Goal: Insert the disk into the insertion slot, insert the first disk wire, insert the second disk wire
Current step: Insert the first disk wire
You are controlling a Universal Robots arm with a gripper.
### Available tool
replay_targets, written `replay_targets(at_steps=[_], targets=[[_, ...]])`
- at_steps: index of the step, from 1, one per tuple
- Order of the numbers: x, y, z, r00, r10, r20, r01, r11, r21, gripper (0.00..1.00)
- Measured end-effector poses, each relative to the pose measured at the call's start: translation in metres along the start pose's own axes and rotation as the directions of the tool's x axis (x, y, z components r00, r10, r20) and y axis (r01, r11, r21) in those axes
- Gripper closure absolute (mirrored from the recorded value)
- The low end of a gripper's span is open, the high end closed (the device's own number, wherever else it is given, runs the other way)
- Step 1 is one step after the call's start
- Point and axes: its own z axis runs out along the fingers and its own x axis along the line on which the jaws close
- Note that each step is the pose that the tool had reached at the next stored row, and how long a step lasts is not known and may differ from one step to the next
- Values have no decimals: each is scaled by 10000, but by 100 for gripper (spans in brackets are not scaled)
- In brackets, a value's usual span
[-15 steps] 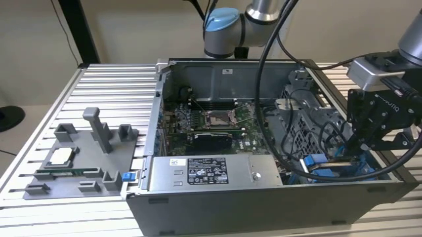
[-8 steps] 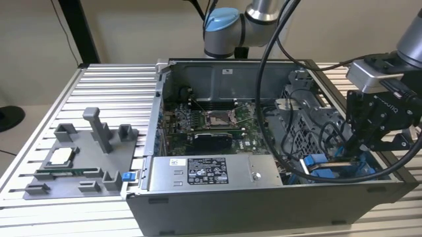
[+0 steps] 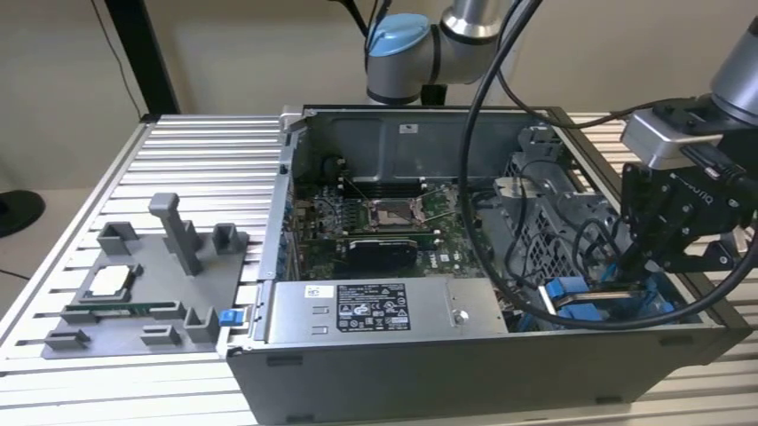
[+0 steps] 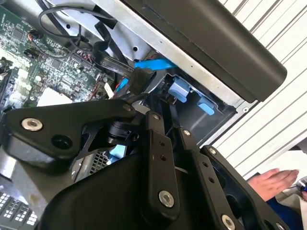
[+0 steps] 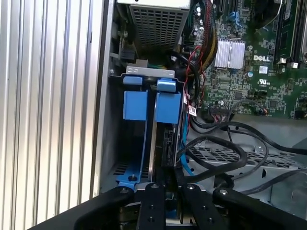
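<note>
A ribbed aluminium table point(image 3: 177, 169) stands before a plain beige wall and carries an open computer case point(image 3: 474, 373). The arm point(image 3: 409, 44) rises behind the case.

The gripper point(image 3: 649, 266) reaches down into the case's corner at the exterior view's right. In both wrist views its tip point(image 4: 161, 103) point(image 5: 169, 181) sits right at the near end of the disk point(image 5: 165, 143). Its own dark linkage covers the meeting point, so I cannot tell whether the clenched gripper is grasping anything.

The disk stands on edge in the drive bay, clipped in its blue frame point(image 5: 168, 108). Its long axis runs from the gripper towards the power-supply box point(image 3: 379, 311), along the case's side wall. It shows its thin dark edge, so its broad faces are hidden. A second blue frame point(image 5: 135, 105) stands just beside it, nearer the outer wall.

A blue cable point(image 5: 182, 160) runs along the disk towards the gripper, and looped black cables point(image 5: 225, 143) lie next to it; where they end is covered. Beyond them lies the motherboard point(image 5: 240, 81), with white lettering printed on it. The power-supply box carries a black-and-white label, its print too small to read.

At the exterior view's left, a grey fixture tray point(image 3: 130, 293) lies on the table. In the second wrist view a person's hand point(image 4: 273, 182) is cut off by the picture's edge.
</note>
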Motion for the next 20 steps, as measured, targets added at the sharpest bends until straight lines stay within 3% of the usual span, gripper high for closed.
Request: replay_targets(at_steps=[10,20], targets=[[-13,-4,22,9999,107,3,-107,9999,-1,100],[-13,-6,53,9977,684,19,-684,9977,-5,100]])
